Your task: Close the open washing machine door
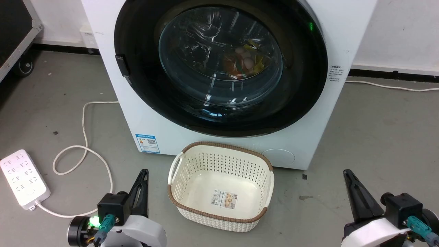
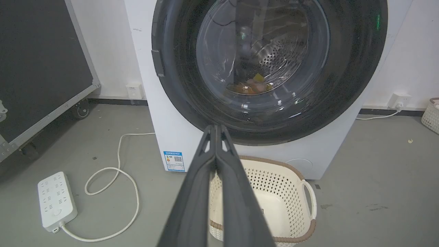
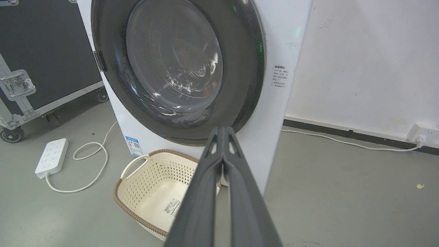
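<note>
The washing machine door (image 1: 219, 61) is sitting flush in the front of the washing machine (image 1: 144, 116), and it is looking shut to me. The left gripper (image 1: 144, 173) and right gripper (image 1: 347, 173) are hanging low over the floor on either side of the basket (image 1: 219, 146), fingers pressed together on nothing. I'm guessing only a latch check is remaining.

Finishes: laundry corner
Washing machine (image 1: 113, 85): smooth, glossy white casing. Washing machine door (image 1: 219, 65): glossy black ring, clear glass bowl. Basket (image 1: 205, 161): matt cream perforated plastic, brown woven-look rim. Floor (image 1: 377, 137): matt grey, scuffed. Power strip (image 1: 24, 178): smooth white plastic.
</note>
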`<state>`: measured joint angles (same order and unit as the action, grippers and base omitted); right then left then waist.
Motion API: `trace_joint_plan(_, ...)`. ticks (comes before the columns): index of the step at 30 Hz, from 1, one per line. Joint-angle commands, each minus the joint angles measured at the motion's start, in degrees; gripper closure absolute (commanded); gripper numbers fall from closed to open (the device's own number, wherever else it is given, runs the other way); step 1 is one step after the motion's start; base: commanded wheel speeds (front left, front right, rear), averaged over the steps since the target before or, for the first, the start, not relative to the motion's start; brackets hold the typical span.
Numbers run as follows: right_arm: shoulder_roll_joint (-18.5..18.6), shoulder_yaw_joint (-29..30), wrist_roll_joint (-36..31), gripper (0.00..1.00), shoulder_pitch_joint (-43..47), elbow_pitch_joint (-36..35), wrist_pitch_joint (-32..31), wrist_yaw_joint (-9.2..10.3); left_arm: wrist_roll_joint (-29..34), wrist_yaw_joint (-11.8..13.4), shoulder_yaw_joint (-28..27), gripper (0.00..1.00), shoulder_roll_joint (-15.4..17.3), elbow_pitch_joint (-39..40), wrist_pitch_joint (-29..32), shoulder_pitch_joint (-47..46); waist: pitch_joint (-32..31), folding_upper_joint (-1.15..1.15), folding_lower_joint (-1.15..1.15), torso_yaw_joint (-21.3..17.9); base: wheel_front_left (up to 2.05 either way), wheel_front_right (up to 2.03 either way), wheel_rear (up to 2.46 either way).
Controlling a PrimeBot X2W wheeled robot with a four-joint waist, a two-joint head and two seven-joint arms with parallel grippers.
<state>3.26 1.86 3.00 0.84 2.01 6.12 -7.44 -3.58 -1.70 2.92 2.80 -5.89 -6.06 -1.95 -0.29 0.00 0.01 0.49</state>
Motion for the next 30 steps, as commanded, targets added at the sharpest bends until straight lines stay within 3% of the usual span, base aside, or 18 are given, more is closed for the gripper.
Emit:
trace_joint_plan(1, -0.23, -0.1, -0.56, 1.0, -0.47, -0.47, -0.29, -0.03, 0.44, 0.23, -0.2, 1.0, 0.04, 0.45, 0.25, 0.98, 0.0, 0.0, 0.0, 0.0, 0.0, 0.0, 0.0)
trace_joint_plan(30, -0.32, -1.13, -1.99, 1.0, -0.69, -1.37, -3.7, -0.04, 2.27, 1.09, -1.79, 1.0, 0.07, 3.63, 3.65, 1.54, 0.17, 0.0, 0.0, -0.29, 0.0, 0.0, 0.0)
